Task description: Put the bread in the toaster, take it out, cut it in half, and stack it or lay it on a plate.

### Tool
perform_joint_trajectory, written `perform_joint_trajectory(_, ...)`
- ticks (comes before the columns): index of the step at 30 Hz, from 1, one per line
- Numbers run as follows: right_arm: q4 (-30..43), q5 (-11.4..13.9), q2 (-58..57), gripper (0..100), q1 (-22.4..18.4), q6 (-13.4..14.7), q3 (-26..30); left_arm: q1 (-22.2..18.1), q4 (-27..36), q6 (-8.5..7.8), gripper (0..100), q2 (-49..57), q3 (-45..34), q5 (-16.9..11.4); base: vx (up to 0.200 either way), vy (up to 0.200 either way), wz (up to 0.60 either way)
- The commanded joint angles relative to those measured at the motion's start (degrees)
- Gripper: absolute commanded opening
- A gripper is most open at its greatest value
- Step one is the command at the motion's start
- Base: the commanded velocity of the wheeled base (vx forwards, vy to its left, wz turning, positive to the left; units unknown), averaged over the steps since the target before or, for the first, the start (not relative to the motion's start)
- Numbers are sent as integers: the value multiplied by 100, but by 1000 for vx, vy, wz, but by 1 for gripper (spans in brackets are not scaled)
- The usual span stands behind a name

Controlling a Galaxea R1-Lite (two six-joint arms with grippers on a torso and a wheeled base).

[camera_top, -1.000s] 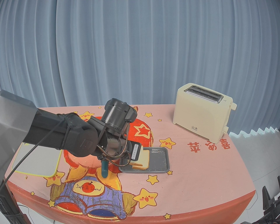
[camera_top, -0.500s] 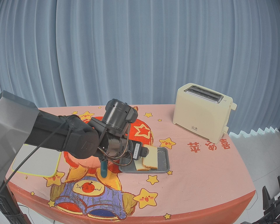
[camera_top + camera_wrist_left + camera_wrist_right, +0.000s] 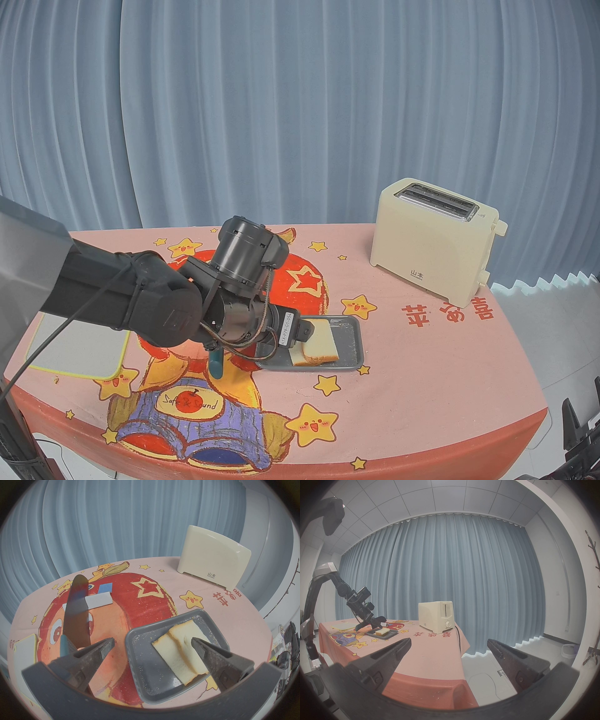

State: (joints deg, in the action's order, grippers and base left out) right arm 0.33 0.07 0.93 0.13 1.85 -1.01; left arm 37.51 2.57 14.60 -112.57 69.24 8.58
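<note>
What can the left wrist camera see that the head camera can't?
Left wrist view: the knife's dark blade lying flat beside the tray, and the left arm's jaws standing wide open.
Head view: the toaster from above, with its two top slots and side lever, plus the big black left arm that covers the blade.
Both: the cream toaster, the grey tray, and two bread halves overlapping in it.
</note>
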Motion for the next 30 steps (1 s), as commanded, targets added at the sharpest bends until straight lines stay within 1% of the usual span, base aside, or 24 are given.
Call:
perform_joint_trajectory(1,2,1,-93,100,4,-1,84,2,-2,7,100,156,-25,-6,0,0,0)
perform_joint_trajectory(5,2,1,-93,100,4,-1,84,11,-2,7,100,244,-25,-6,0,0,0)
perform_joint_trajectory(7,2,1,-93,100,4,-1,84,116,-11,16,100,270,-25,-6,0,0,0)
perform_joint_trajectory(11,2,1,-93,100,-5,-1,84,160,-29,25,100,306,-69,-6,0,0,0)
perform_joint_trajectory(13,2,1,-93,100,4,-1,84,204,-319,7,100,314,-209,12,0,0,0)
perform_joint_trajectory(17,2,1,-93,100,4,-1,84,248,-872,-19,100,323,-438,320,0,0,0)
perform_joint_trajectory(19,2,1,-93,100,-5,-1,84,248,-1039,-28,100,508,-499,434,0,0,0)
perform_joint_trajectory(23,2,1,-93,100,-5,-1,84,248,-1004,-19,100,789,-579,434,0,0,0)
perform_joint_trajectory(30,2,1,-93,100,-5,-1,84,239,-1066,-45,100,1773,-1097,443,0,0,0)
